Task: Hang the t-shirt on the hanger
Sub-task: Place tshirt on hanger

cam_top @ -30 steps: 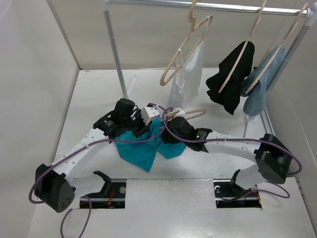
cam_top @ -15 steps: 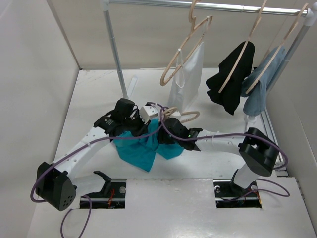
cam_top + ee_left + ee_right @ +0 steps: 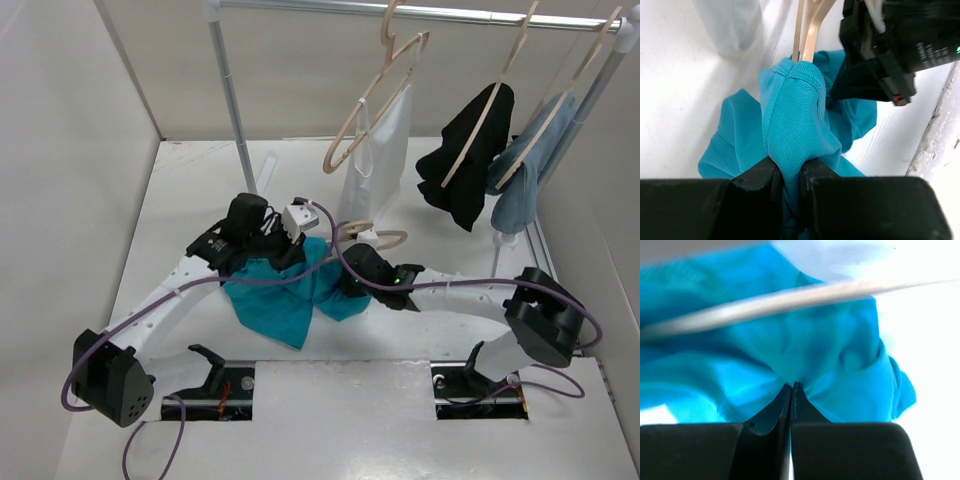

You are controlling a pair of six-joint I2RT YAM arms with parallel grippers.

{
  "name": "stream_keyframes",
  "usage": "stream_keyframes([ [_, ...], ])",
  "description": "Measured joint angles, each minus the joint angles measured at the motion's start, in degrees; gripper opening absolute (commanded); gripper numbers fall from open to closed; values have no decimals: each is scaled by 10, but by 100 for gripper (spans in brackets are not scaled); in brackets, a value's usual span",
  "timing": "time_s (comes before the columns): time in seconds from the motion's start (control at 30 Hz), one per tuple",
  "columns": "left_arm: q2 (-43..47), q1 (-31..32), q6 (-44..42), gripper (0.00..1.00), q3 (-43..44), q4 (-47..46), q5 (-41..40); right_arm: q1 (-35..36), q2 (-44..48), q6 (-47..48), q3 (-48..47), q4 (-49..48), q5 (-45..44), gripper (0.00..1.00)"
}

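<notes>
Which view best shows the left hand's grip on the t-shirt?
Left wrist: the left hand pinches a fold of the t-shirt close up, the hanger meeting the cloth beyond. Top external shows the grip only small and partly hidden. Right wrist shows cloth, not that hand.

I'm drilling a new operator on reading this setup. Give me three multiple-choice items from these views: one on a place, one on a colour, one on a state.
1. The t-shirt is: A on the table, B hung up, C in a box.
2. The garment hung beside the grey-blue cloth is: A red, B black, C teal.
3. The left jaws are: A wide open, B shut on nothing, C shut on a t-shirt fold.
Answers: 1 A, it sits crumpled on the table between the arms; 2 B, black cloth hangs there; 3 C, the left wrist view shows a teal fold pinched between them.
</notes>
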State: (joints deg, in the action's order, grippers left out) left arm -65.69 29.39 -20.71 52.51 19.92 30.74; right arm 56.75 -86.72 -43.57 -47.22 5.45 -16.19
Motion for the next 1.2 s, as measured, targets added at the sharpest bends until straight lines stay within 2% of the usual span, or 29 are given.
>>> stream_keyframes([
  [0.17, 13, -17, -28, 0, 1, -2, 23, 0, 91, 20, 42, 9, 0, 0],
  [0.37, 17, -145, -42, 0, 31, 44, 102, -5, 250, -31, 197, 2, 1, 0],
  [0.5, 30, -132, -108, 0, 39, 99, 174, -46, 353, -51, 239, 17, -4, 0],
  [0.6, 39, -120, -168, 0, 40, 138, 194, -83, 403, -45, 239, 32, -8, 0],
  [0.87, 43, -120, -336, 0, 48, 242, 203, -163, 407, -8, 233, 76, 5, 0],
  [1.07, 44, -125, -397, 0, 63, 279, 210, -255, 376, 23, 228, 75, 68, 0],
  [1.2, 44, -125, -419, 0, 61, 279, 181, -297, 384, 56, 199, 94, 92, 0],
])
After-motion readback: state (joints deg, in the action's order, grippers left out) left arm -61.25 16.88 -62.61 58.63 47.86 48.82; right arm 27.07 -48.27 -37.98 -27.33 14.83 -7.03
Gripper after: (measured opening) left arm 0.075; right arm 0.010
